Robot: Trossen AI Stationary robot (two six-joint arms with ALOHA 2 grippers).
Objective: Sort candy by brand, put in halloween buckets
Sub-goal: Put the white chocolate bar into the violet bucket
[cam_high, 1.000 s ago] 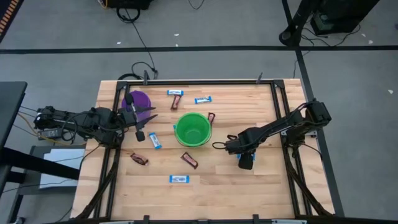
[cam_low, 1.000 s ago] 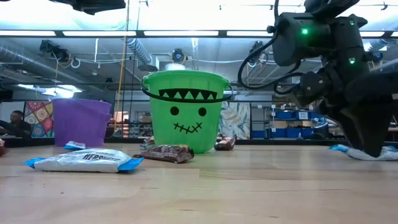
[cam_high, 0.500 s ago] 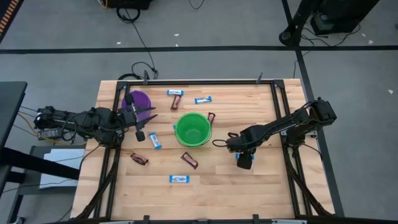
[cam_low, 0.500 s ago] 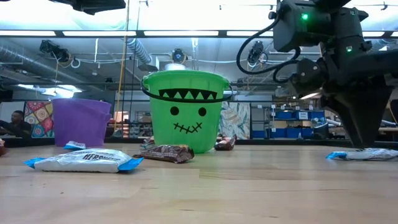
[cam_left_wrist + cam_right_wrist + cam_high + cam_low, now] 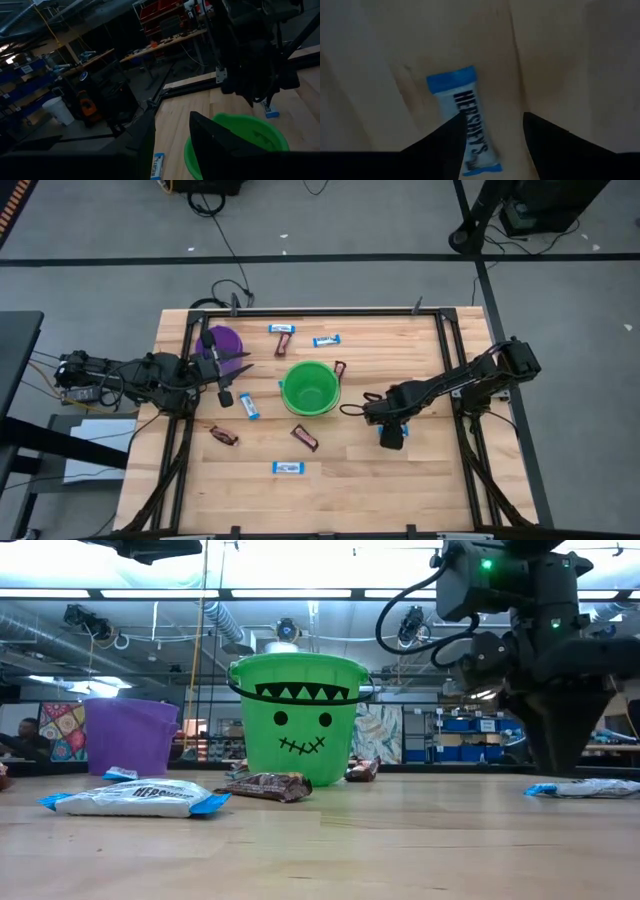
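Note:
My right gripper [image 5: 392,436] points down, open, just above a blue-and-white candy [image 5: 462,97] that lies flat on the table right of the green bucket [image 5: 309,388]. In the low view its fingertips [image 5: 556,766] stand a little above the candy [image 5: 586,787]. My left gripper [image 5: 232,370] hangs level and open beside the purple bucket [image 5: 224,342], with nothing between its fingers [image 5: 172,135]. Both buckets stand upright on the table.
Loose candy lies around the buckets: blue-and-white bars [image 5: 250,407] [image 5: 288,468] [image 5: 327,340] and brown ones [image 5: 223,436] [image 5: 305,438] [image 5: 340,368]. Another pair [image 5: 283,330] lies near the far edge. A metal frame [image 5: 440,330] borders the table. A person [image 5: 25,735] sits far behind.
My right gripper has tipped a little, and its fingertips have come up off the table and shifted slightly toward the green bucket. The blue-and-white candy stays flat on the table, now showing clear of the fingers in the low view.

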